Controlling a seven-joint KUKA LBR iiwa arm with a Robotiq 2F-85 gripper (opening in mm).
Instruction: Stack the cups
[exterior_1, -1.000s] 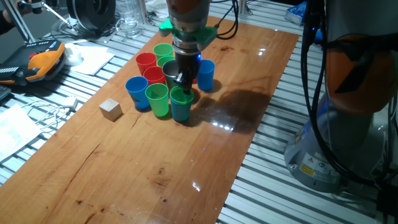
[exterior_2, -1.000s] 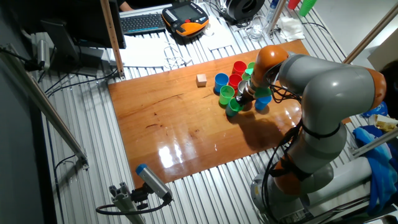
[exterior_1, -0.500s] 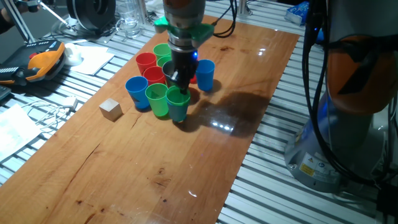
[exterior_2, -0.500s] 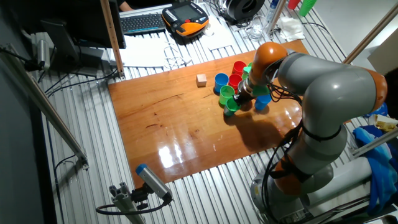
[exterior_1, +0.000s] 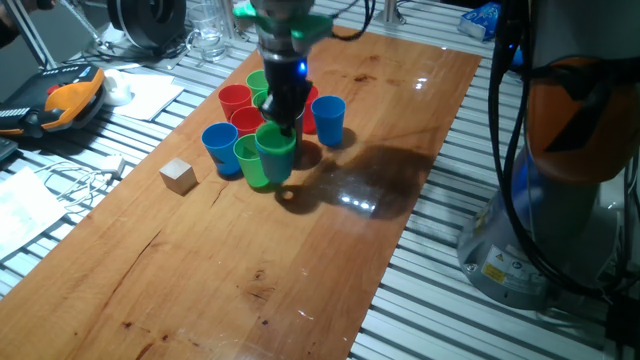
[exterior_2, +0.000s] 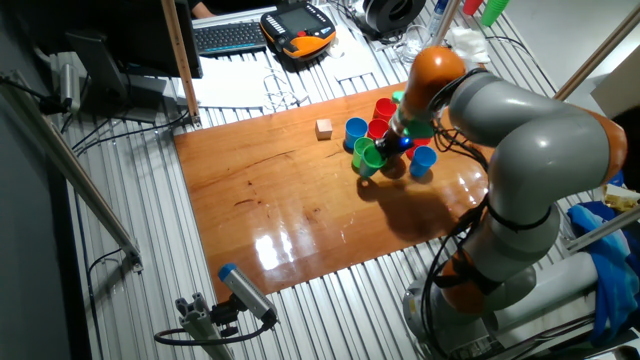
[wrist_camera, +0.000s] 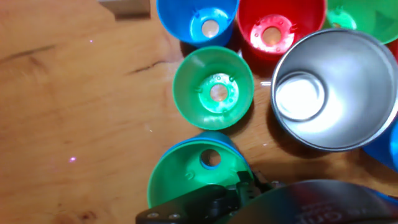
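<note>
My gripper (exterior_1: 281, 125) is shut on the rim of a green cup (exterior_1: 275, 152) that is nested in a blue cup, and holds it a little above the table. In the hand view the held green cup (wrist_camera: 198, 177) shows a blue rim behind it. It hangs next to a loose green cup (exterior_1: 250, 162) (wrist_camera: 213, 87). The steel cup (wrist_camera: 333, 90) stands to the right of that one. A blue cup (exterior_1: 219, 146) (wrist_camera: 198, 22), red cups (exterior_1: 236, 100) (wrist_camera: 280, 28) and another blue cup (exterior_1: 328, 120) stand around them. In the other fixed view the gripper (exterior_2: 387, 148) is over the cluster.
A small wooden cube (exterior_1: 178, 176) (exterior_2: 323, 128) lies left of the cups. The wooden tabletop (exterior_1: 250, 280) stretches toward the camera. A teach pendant (exterior_1: 62, 100), papers and cables lie off the left edge. The robot base (exterior_1: 560, 200) stands at the right.
The gripper has lifted the green-in-blue cup off the table and carried it left, toward the loose green cup. The other cups have not moved.
</note>
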